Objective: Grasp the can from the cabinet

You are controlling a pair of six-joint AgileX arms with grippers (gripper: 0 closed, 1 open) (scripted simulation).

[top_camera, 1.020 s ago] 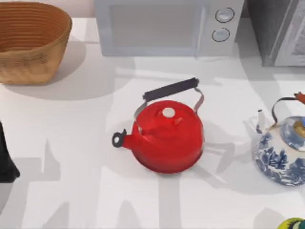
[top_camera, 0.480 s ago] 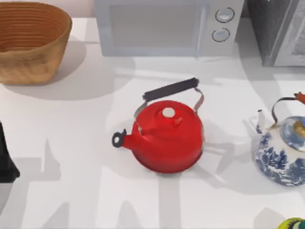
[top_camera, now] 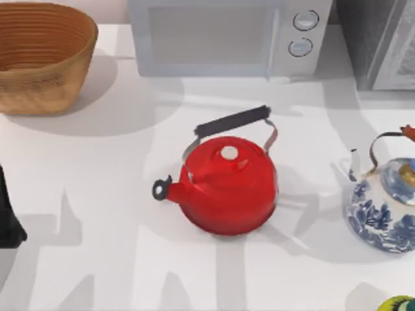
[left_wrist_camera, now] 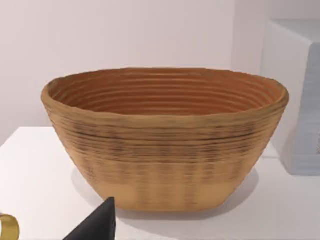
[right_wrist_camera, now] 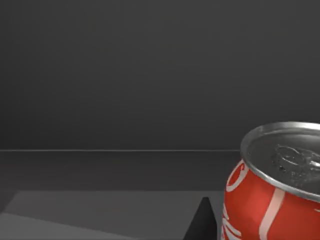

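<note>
Can (right_wrist_camera: 272,192) first: red with white lettering and a silver pull-tab lid, it stands upright very close before the right wrist camera, on the dark grey floor of the cabinet (right_wrist_camera: 125,75). A dark pointed tip (right_wrist_camera: 200,222), probably one finger of the right gripper, rises just beside the can's wall; whether it touches the can I cannot tell, nor whether that gripper is open or closed. Behind the can the cabinet's back wall runs plain and dark.

At the left arm, a black finger tip (left_wrist_camera: 97,225) shows close to its own wrist camera, with a small gold-coloured ring (left_wrist_camera: 7,227) near it on the white table (left_wrist_camera: 30,170); the state of this gripper cannot be told either. Beyond it stands a woven basket (left_wrist_camera: 165,145), and a white microwave (left_wrist_camera: 295,100) beside that.

From above, the left arm (top_camera: 8,217) sits at the table's left edge. Mid-table is a red kettle (top_camera: 227,184), a blue-and-white kettle (top_camera: 386,214) at the right edge, the grey cabinet at the far right corner.
</note>
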